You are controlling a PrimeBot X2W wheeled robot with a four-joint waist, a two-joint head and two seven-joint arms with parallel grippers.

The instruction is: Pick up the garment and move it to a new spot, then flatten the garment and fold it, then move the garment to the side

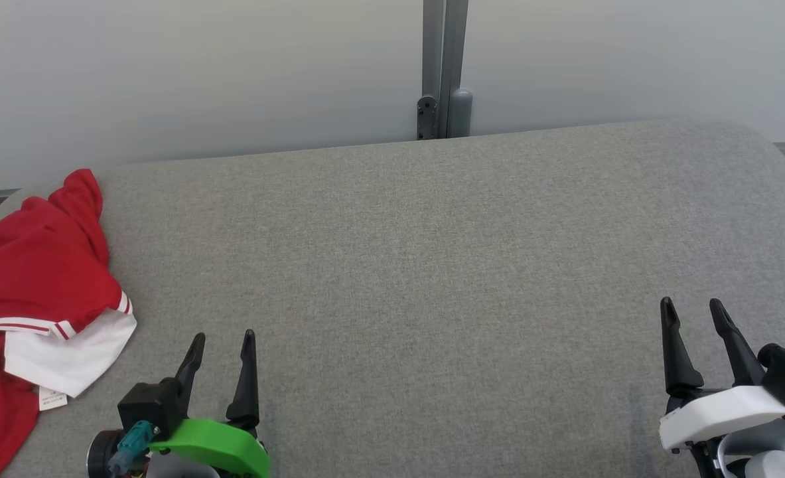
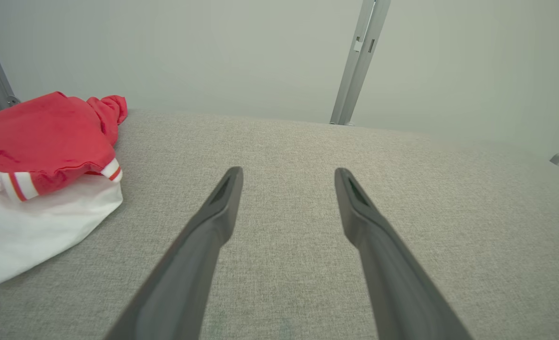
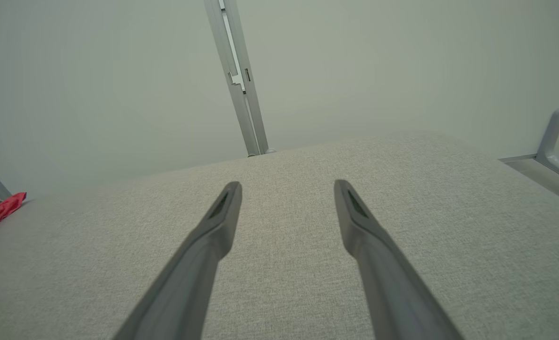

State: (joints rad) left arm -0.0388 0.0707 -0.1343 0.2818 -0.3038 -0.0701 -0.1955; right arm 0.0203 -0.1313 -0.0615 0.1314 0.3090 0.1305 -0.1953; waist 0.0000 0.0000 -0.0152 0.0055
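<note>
Lying crumpled at the counter (image 1: 432,265) left edge, red shirt (image 1: 34,279): likely soft, light, limp; pinch striped cuff (image 1: 121,304); left hand (image 1: 223,334), right hand (image 1: 691,301) spread, empty.

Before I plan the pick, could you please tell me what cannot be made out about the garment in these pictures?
1. Head view: the garment runs off the left edge, so its full extent and type are unclear.
2. Left wrist view: the left edge crops it too, and its own folds hide the lower layers.
3. Head view: the label has print too small to read.
</note>
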